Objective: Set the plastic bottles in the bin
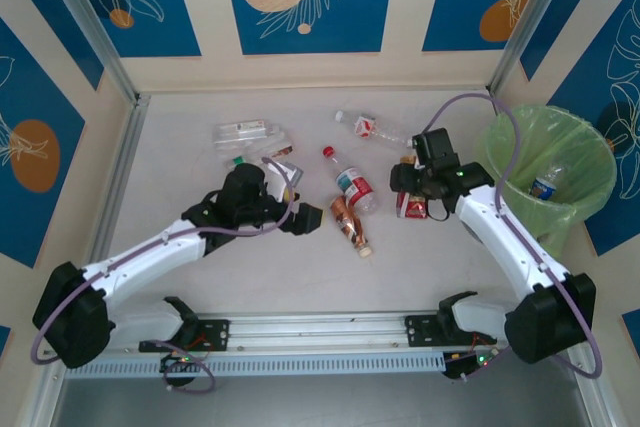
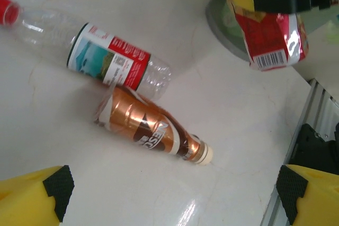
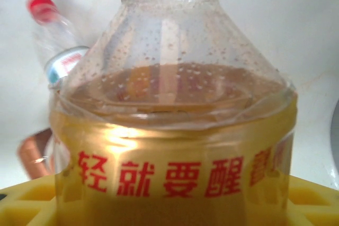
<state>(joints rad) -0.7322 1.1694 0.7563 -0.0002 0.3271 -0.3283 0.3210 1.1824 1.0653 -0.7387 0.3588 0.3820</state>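
Top external view first: we see the right gripper (image 1: 408, 190) closed on a yellow-and-red-labelled bottle (image 1: 411, 207), near the bin (image 1: 588, 142) on its left side and outside its rim. From the right wrist, that bottle stands between the yellow fingers (image 3: 24, 207). On its yellow band we read red Chinese characters, 轻就要醒, with more running off to the right that we cannot make out. From the left wrist, the lower part of its label is red with a white barcode panel, and the small print is too fine for us.

The left gripper (image 1: 305, 217) is spread wide and holds nothing, hanging above the table (image 2: 238, 146). Before it lie two bottles touching each other. One is a red-capped bottle (image 2: 114, 59) with a red, white and blue label whose text we cannot read. The other is a brown bottle (image 2: 148, 129) with letters beginning "NES".

Inside the bin's green bag lies a blue-labelled bottle (image 1: 545, 185). A white-capped bottle (image 1: 370, 127) with a red label lies at the far side of the table, and clear crushed bottles (image 1: 250, 135) lie near the left arm.
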